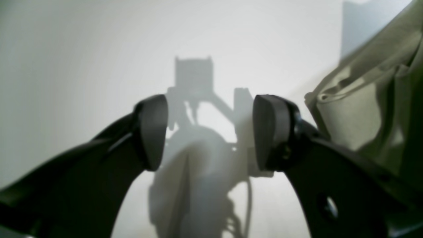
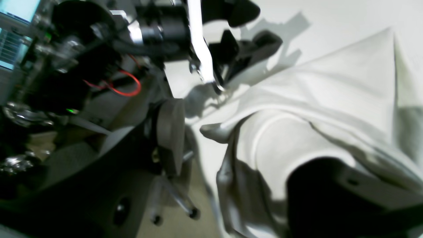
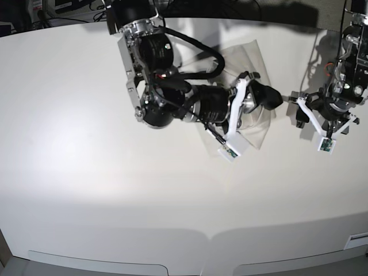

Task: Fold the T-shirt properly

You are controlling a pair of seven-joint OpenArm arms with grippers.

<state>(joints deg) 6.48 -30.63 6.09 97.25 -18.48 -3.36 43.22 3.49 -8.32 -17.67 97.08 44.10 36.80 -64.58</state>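
The T-shirt [image 3: 260,133] is a pale, crumpled bundle at the back right of the white table. My right gripper [image 3: 268,96] is at the bundle. In the right wrist view its jaws [image 2: 231,155] stand wide apart, with a fold of the T-shirt [image 2: 330,99] lying between them and draped against the lower-right finger [image 2: 324,195]. My left gripper [image 3: 302,110] is just to the right of the shirt. In the left wrist view it [image 1: 211,132] is open and empty, well above bare table, with the T-shirt's edge [image 1: 363,109] beside its right finger.
The white table [image 3: 86,149] spreads wide to the left and front of the shirt. Its back edge runs close behind both arms. The left arm [image 2: 238,43] shows at the top of the right wrist view, close to the shirt. A screen [image 2: 13,19] is off the table.
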